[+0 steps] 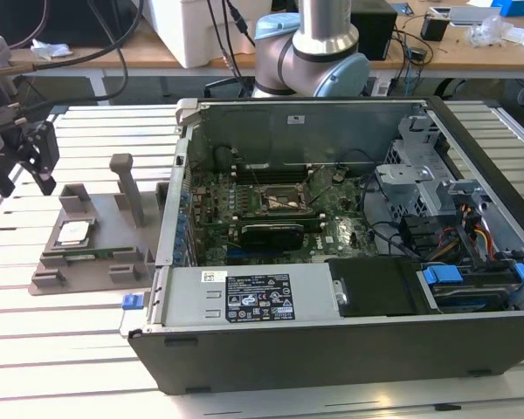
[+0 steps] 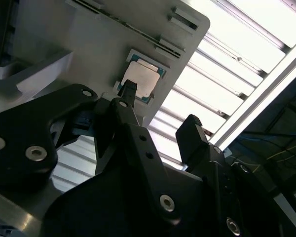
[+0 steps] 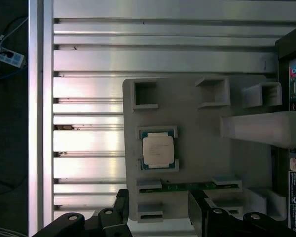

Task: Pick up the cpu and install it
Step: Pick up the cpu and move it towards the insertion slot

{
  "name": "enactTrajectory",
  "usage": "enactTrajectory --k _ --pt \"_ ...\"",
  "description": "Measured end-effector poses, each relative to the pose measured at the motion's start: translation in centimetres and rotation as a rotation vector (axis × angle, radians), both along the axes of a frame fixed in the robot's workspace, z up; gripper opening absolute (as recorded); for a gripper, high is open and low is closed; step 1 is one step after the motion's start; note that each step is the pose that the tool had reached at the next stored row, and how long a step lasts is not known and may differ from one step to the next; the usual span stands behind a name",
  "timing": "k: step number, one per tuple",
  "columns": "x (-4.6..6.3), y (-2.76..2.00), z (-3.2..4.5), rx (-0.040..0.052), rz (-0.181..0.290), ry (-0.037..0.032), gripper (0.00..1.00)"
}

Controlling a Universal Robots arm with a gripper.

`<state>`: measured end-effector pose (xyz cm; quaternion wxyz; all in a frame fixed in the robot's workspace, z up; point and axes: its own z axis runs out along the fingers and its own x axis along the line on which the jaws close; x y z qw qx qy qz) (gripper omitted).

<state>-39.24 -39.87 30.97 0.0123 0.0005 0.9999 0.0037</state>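
The cpu [image 1: 74, 232] is a small square chip with a shiny silver top, lying flat in a recess of the grey holder tray [image 1: 105, 266] at the exterior view's left. My gripper [image 1: 24, 179] hangs above and to the left of the tray, clear of the chip. In both wrist views its black fingers are spread with nothing between them. The cpu [image 2: 143, 78] shows beyond one fingertip of the gripper [image 2: 160, 111]. In the first wrist view the cpu [image 3: 158, 150] lies on the tray [image 3: 197, 148], ahead of the gripper [image 3: 159, 205]. The motherboard socket [image 1: 279, 202] sits inside the open case.
The open computer case [image 1: 332, 349] fills the middle and right of the slatted metal table [image 1: 61, 349]. A tall grey post [image 1: 129, 188] rises from the tray beside the case wall. Cables and drive bays [image 1: 454, 236] crowd the case's right side.
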Motion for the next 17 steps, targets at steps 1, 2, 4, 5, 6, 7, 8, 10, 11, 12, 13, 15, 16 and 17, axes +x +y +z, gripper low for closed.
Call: enactTrajectory --k 1,2,4,5,6,7,8,10,11,12,13,15,16,17 --pt "0.0 0.0 -0.05 -0.0001 0.0 0.0001 0.6" --pt "0.0 0.0 -0.09 0.0 0.0 0.0001 0.6" --pt "0.0 0.0 -0.21 -0.0001 0.0 0.0 0.6" --pt "0.0 0.0 -0.29 -0.0002 0.0 0.0 0.6" --pt "0.0 0.0 -0.35 -0.0002 0.0 0.0 0.6" --pt "0.0 0.0 -0.4 -0.0002 0.0 0.0 0.6" --pt "0.0 0.0 -0.45 -0.0003 0.0 0.0 0.6" --pt "0.0 0.0 -0.63 -0.0006 0.0 -0.0001 0.6" --pt "0.0 0.0 -0.71 -0.0011 0.0 0.0 0.6" --pt "0.0 0.0 -0.78 -0.0015 0.0 -0.0001 0.6" --pt "0.0 0.0 -0.88 -0.0021 0.0 0.0 0.6" --pt "0.0 0.0 -1.0 -0.0027 0.0 0.0 0.6" --pt "0.0 0.0 -1.06 -0.0029 0.0 -0.0001 0.6" --pt "0.0 0.0 -1.15 -0.0032 0.0 0.0 0.6"
